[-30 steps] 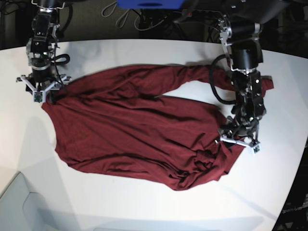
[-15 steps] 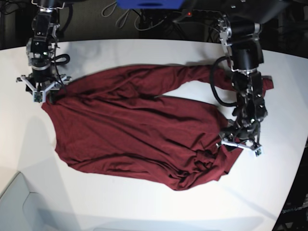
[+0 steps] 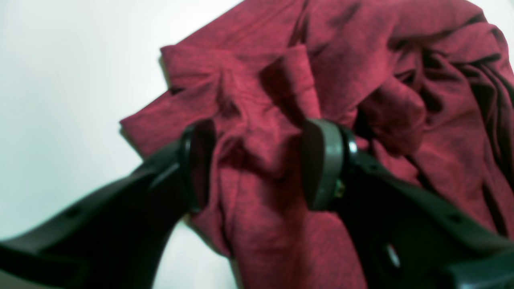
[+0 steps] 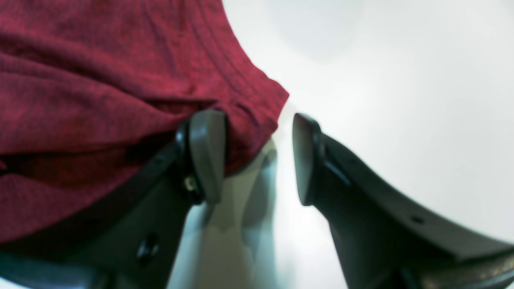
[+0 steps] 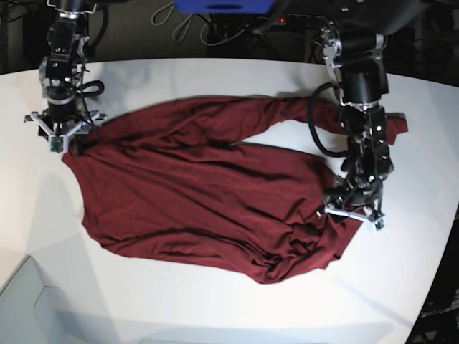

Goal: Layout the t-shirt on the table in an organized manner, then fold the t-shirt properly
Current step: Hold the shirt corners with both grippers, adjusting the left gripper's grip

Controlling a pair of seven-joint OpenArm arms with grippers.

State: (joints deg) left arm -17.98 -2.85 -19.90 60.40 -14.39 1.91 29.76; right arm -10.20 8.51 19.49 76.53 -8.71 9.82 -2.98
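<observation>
Bench [image 5: 215,315]: wide glossy white top with a curved far edge; it carries the whole shirt and is bare along the near side and both ends.
T-shirt [image 5: 193,193]: dark maroon-red, long-sleeved, lying mostly flat across the middle of the bench. Its body spreads from the base view's upper left down to lower right. One sleeve runs along the far edge toward the view's right. The cloth is bunched into deep folds at the lower right and lies smoother on the left.
Left arm: on the base view's right, reaching down from the far edge over the sleeve to the bunched end of the shirt.
Right arm: on the base view's left, standing over the shirt's far left corner.
Left gripper [image 3: 257,164]: jaws parted, straddling a raised ridge of crumpled cloth that fills the gap between them; whether the pads press it cannot be told.
Right gripper [image 4: 257,156]: jaws parted with bare bench showing in the gap. One pad [image 4: 207,154] sits against the hemmed corner of the shirt, the other [image 4: 303,158] stands clear over white surface; nothing is clamped.
</observation>
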